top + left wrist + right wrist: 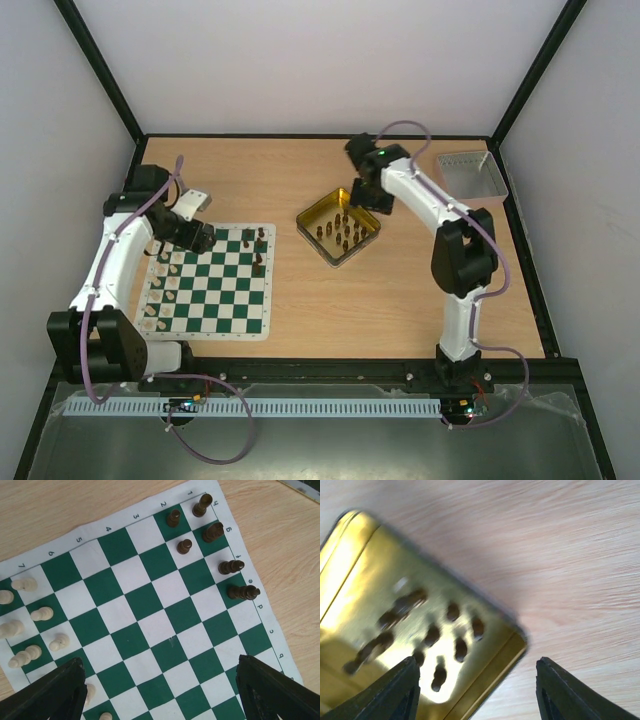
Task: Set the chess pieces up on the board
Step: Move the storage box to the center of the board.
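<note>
Chessboard mat [215, 300], green and white squares with a white border, lies flat on the pale wooden table [300, 165] in front of the left arm. It sits slightly askew to the table's near edge. Cream chess pieces [160, 272] stand in two files along its left side. A few dark brown chess pieces [258, 262] stand by its far right corner. From the left wrist view the board [150, 605] runs diagonally, with the cream pieces [41, 613] at the left and six dark pieces [184, 546] at the upper right. They look upright, their long axes seeming to lean outward only because of the camera's slant.

The left gripper [200, 237] hangs over the board's far left part, jaws spread wide with nothing between them [159, 662].

To the right of the board, well apart from it, sits a square gold metal tin [318, 203] turned corner-on, with more dark pieces [345, 232] standing inside. The right gripper [368, 190] hovers over the tin's far corner, jaws parted and empty [477, 680]. That wrist view is blurred, showing the tin [350, 565] and the dark shapes [432, 635] in it.

A grey rectangular tray [470, 175] rests at the table's far right corner.
</note>
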`<state>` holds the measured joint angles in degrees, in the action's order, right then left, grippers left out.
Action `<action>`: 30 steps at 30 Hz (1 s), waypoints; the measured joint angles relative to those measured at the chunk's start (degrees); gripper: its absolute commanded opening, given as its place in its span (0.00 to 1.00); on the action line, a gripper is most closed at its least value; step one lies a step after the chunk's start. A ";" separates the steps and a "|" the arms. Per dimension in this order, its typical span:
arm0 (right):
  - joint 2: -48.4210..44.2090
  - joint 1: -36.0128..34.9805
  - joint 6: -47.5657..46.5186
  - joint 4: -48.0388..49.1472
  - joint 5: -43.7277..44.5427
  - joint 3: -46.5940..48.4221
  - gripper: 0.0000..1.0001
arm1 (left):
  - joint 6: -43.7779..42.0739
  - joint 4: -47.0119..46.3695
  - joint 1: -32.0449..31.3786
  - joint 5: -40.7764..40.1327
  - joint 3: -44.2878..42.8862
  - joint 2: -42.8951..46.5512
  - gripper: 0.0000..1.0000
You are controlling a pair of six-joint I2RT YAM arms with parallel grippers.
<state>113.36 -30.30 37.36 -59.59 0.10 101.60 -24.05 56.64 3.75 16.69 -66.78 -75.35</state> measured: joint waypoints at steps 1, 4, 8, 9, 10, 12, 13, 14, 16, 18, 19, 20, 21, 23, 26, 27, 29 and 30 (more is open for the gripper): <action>0.00 1.97 0.35 -0.07 -0.04 -0.24 0.60 | 0.00 0.02 -0.09 0.07 0.31 0.07 0.82; 0.04 6.60 0.81 -0.15 -0.26 -0.20 0.60 | 0.02 -0.11 -0.37 0.28 1.36 0.07 0.82; 0.79 7.06 0.81 -0.11 -1.97 -0.20 0.59 | 0.02 -0.50 -0.68 0.28 2.58 0.07 0.83; 1.14 7.06 0.81 -0.09 -2.54 -0.22 0.58 | 0.02 -0.63 -0.76 0.26 2.80 0.11 0.83; 1.42 7.08 0.81 -0.04 -2.95 -0.26 0.58 | 0.02 -0.70 -0.87 0.24 3.06 0.17 0.83; 1.64 7.10 0.79 0.70 -3.82 -1.27 0.55 | 0.02 -0.81 -0.92 0.20 3.50 0.42 0.83; 1.64 7.23 0.81 1.07 -4.22 -2.14 0.54 | 0.02 -0.94 -0.96 0.20 3.69 0.66 0.83; 1.64 7.45 0.81 1.51 -4.59 -3.19 0.54 | 0.04 -1.01 -0.96 0.20 3.82 0.76 0.84; 1.64 8.04 0.83 2.23 -5.22 -5.29 0.51 | 0.02 -1.03 -0.96 0.17 3.87 1.01 0.84; 1.64 8.76 0.92 2.51 -5.64 -7.23 0.48 | 0.04 -1.09 -0.96 0.20 3.87 1.16 0.84; 1.64 9.03 0.98 2.69 -5.75 -7.78 0.48 | 0.07 -1.16 -0.98 0.17 3.89 1.22 0.84; 1.64 9.25 1.03 2.97 -5.88 -8.33 0.48 | 0.07 -1.31 -1.07 0.20 3.98 1.27 0.84; 1.64 9.42 1.03 3.26 -5.99 -8.76 0.47 | 0.07 -1.53 -1.20 0.17 4.09 1.31 0.84; 1.64 9.81 1.03 3.80 -6.16 -9.57 0.47 | 0.13 -1.68 -1.25 0.17 4.26 1.33 0.84; 1.62 10.43 1.01 5.40 -6.75 -11.72 0.47 | 0.42 -1.97 -1.62 0.17 4.28 1.33 0.84; 1.62 10.58 1.01 5.75 -6.93 -12.39 0.47 | 0.48 -2.01 -1.68 0.17 4.28 1.33 0.84; 1.62 11.02 1.01 6.34 -7.63 -13.86 0.47 | 0.70 -2.14 -2.03 0.17 4.28 1.33 0.84; 1.62 11.30 1.03 6.62 -8.09 -14.43 0.47 | 0.76 -2.16 -2.23 0.17 4.28 1.33 0.84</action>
<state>114.98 -19.00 38.39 -52.97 -7.99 87.18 -23.29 54.48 1.52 16.86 -62.50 -74.02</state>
